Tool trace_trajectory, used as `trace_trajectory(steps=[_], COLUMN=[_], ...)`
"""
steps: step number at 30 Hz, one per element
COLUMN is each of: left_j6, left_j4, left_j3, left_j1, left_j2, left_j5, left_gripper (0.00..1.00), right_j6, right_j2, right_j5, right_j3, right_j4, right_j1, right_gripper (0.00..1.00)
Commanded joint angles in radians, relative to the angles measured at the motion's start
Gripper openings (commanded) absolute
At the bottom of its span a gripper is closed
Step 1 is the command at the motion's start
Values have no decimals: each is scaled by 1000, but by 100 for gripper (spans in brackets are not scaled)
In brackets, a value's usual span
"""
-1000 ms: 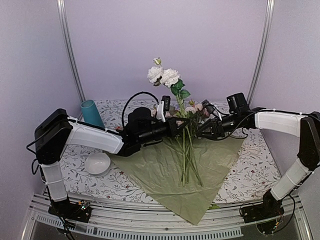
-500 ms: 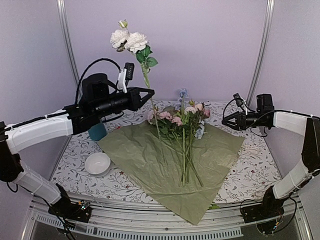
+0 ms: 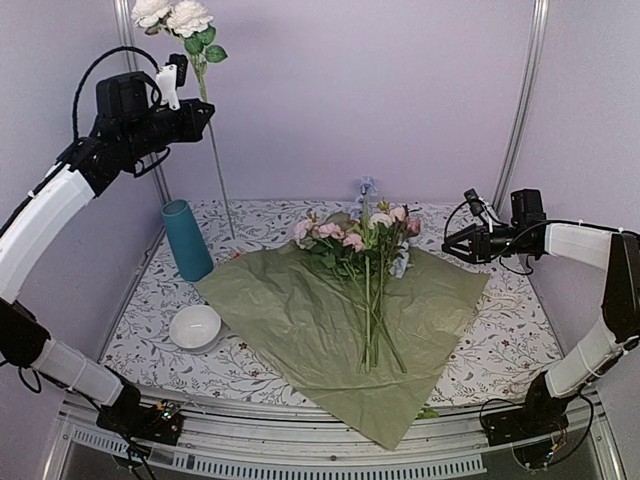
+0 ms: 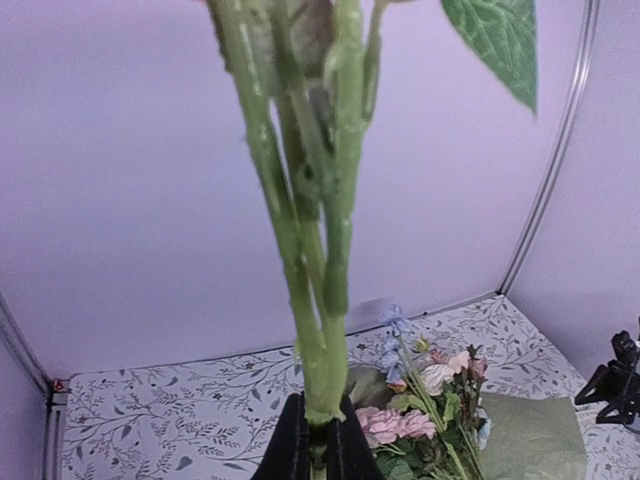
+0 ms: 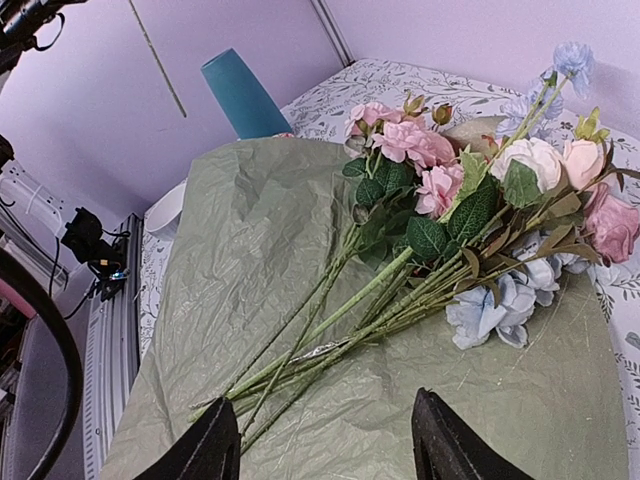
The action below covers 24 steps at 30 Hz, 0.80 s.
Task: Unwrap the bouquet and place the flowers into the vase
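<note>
Entry, changes first: I am seeing the left gripper [image 3: 203,110] lifted far higher than a second ago, fingers pinching a white-flowered stem [image 3: 215,165]. The stem's lower end is hanging below them, near the vase [image 3: 187,240].

The right gripper [image 3: 452,242] has pulled back and is standing spread. The remaining flowers [image 3: 365,255] are lying ahead of its fingertips on the green sheet [image 3: 300,330].

Floral tablecloth [image 3: 505,340]; lilac walls [image 3: 400,90].

The blooms are running off the top edge.

top external: high at the near side, wide, facing the back wall [image 3: 350,100] | left wrist: raised, tight on a stem [image 4: 318,300] | right wrist: low, facing left | shared: flowers [image 3: 360,240], green sheet [image 3: 290,330]
</note>
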Motion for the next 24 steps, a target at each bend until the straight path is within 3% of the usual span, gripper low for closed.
trace_trajectory(steps=[1,13,24], left_j6=[71,131,132], left_j4=[-95,-98,-88], left_j3=[133,339,334], left_j1=[81,243,368], left_j2=[35,121,157], left_j5=[-42,-127,-105], left_gripper=[0,0,0], right_j6=[-24,-45,-63], right_j2=[8,2,-12], right_j5=[3,-2,2], right_j3=[12,25,29], right_j4=[-21,-47,-59], right_j1=[1,0,0], right_gripper=[61,63,63])
